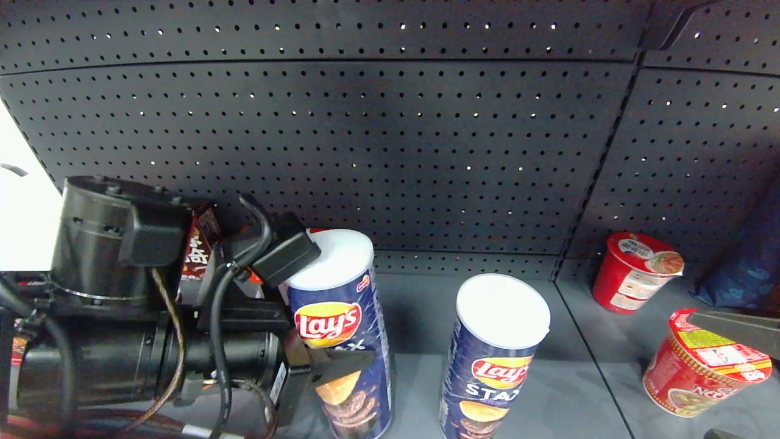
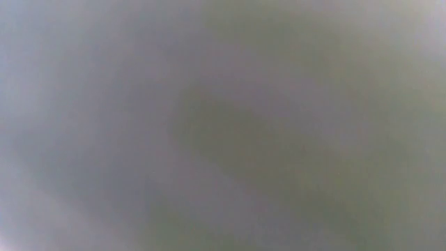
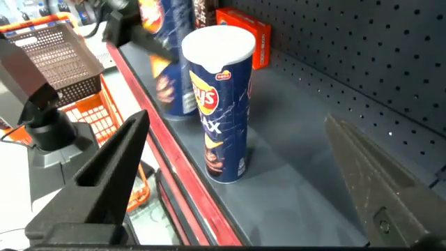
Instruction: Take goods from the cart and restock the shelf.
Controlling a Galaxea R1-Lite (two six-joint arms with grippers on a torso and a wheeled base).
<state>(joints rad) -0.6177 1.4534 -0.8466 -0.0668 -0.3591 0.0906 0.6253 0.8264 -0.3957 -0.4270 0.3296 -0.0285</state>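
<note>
Nearest the head camera, the left gripper is clamped on a blue chips can held upright above the front of the grey shelf. One dark finger crosses the can's printed face. The other finger is hidden behind the can, so the hold appears firm rather than proven. A second chips can, with its white lid on, stands upright just beside it to the right, and the two do not touch. Behind the left arm a red-brown box sits against the perforated back panel. In the next bay to the right are two red noodle cups, one near the back and one nearer the front. The right gripper hangs empty by the front cup, its fingers spread wide and the second can apart from them. An orange cart basket sits lower down, beyond the shelf's red front edge.
</note>
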